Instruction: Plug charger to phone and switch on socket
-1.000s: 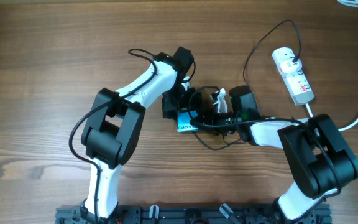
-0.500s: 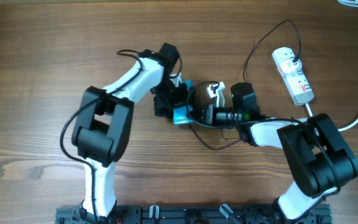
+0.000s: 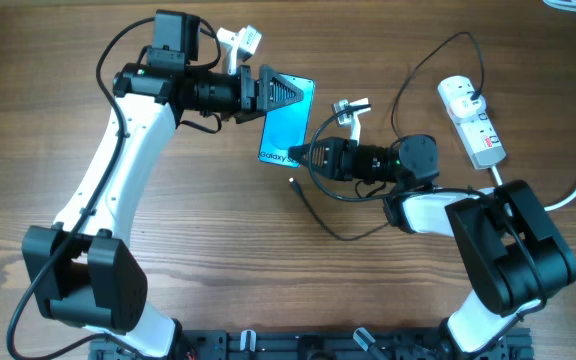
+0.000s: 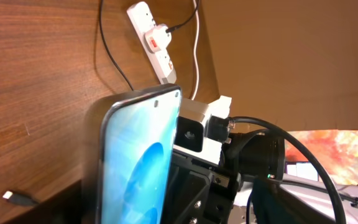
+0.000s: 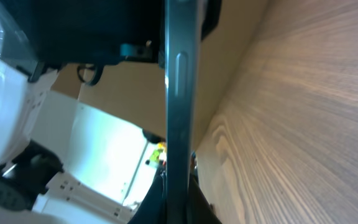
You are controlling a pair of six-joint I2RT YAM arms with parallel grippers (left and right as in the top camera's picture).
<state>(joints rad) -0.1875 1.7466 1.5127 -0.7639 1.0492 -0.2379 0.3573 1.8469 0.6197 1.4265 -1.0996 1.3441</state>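
The right pincer (image 3: 301,154) is clamped on the lower edge of the phone (image 3: 290,128), which is held tilted. The left pincer (image 3: 278,92) is set at the phone's upper end; whether it grips cannot be told. The charger (image 3: 293,183) is seen with its tip on the table, just below the phone and unplugged. One plug is seated in the socket (image 3: 473,122), well apart.

Teal phone (image 3: 286,135) aloft, charger (image 4: 17,199) unplugged

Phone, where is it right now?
In the overhead view the phone is mid-table, between the left gripper and the right gripper, which pinches its bottom corner.
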